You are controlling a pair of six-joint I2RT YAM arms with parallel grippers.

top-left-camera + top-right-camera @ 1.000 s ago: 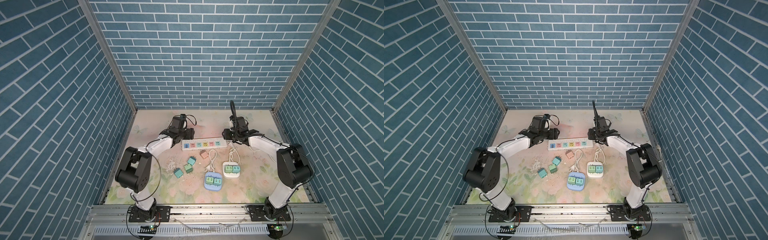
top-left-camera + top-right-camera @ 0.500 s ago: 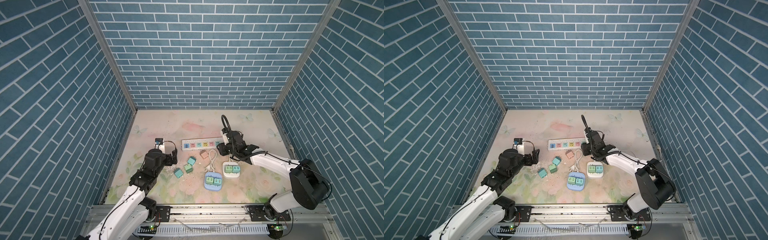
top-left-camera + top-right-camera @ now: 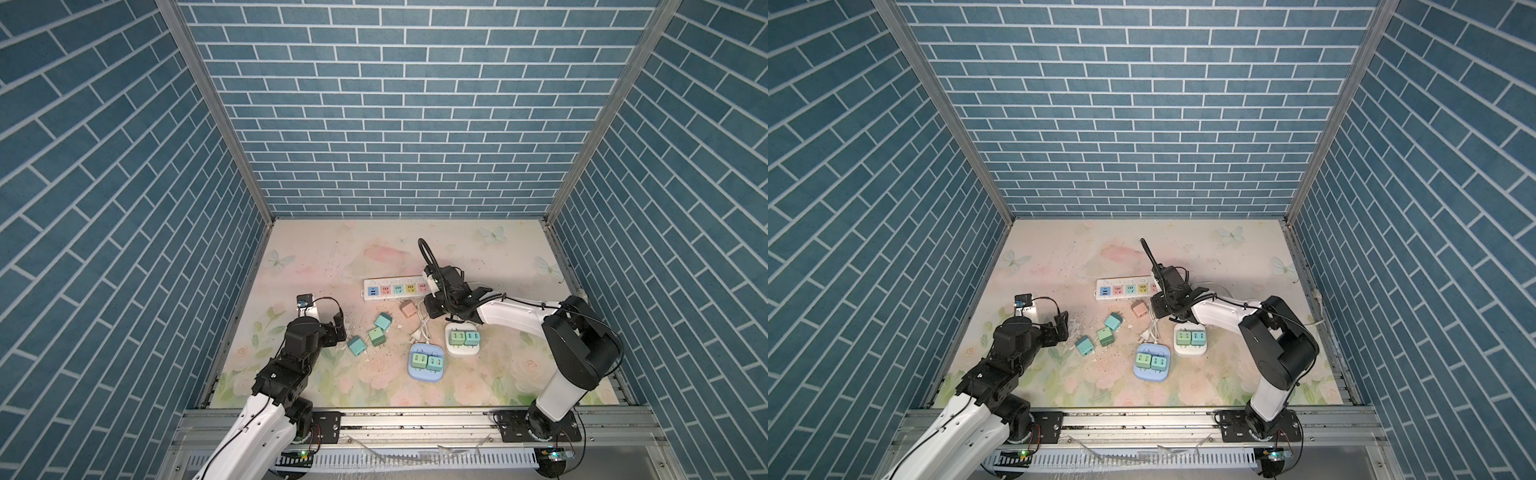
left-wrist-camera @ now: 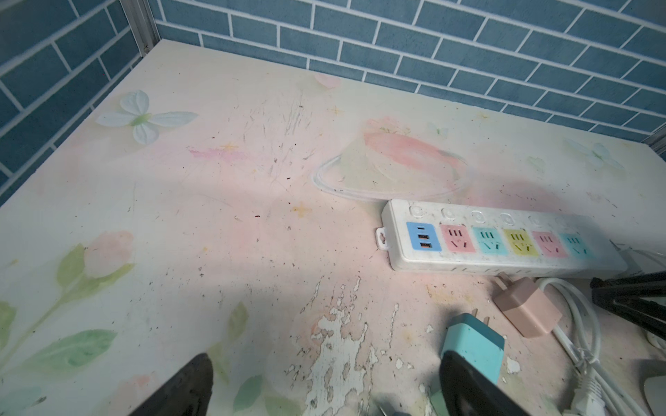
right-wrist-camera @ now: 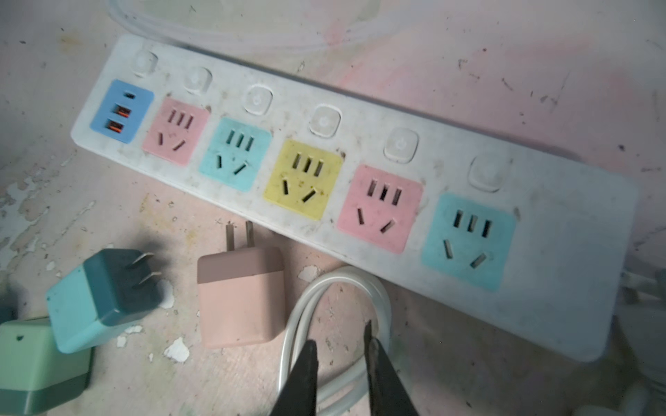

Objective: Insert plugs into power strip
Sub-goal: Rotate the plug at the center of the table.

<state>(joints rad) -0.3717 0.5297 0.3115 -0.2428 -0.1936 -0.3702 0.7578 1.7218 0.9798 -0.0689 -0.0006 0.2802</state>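
Nearby, pink plug (image 5: 239, 299) lies beside right claw (image 5: 340, 340).

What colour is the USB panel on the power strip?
The USB panel is blue; the right wrist view shows it best.

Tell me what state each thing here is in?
Long power strip: all five sockets empty.
Pink plug: lying loose, unplugged.
Three teal-green plugs: loose, unplugged.
White cord: loose, unplugged.
Blue strip: two plugs inserted.
White strip: another two plugs inserted.
Left gripper: open, empty.
Right gripper: partly open, empty.
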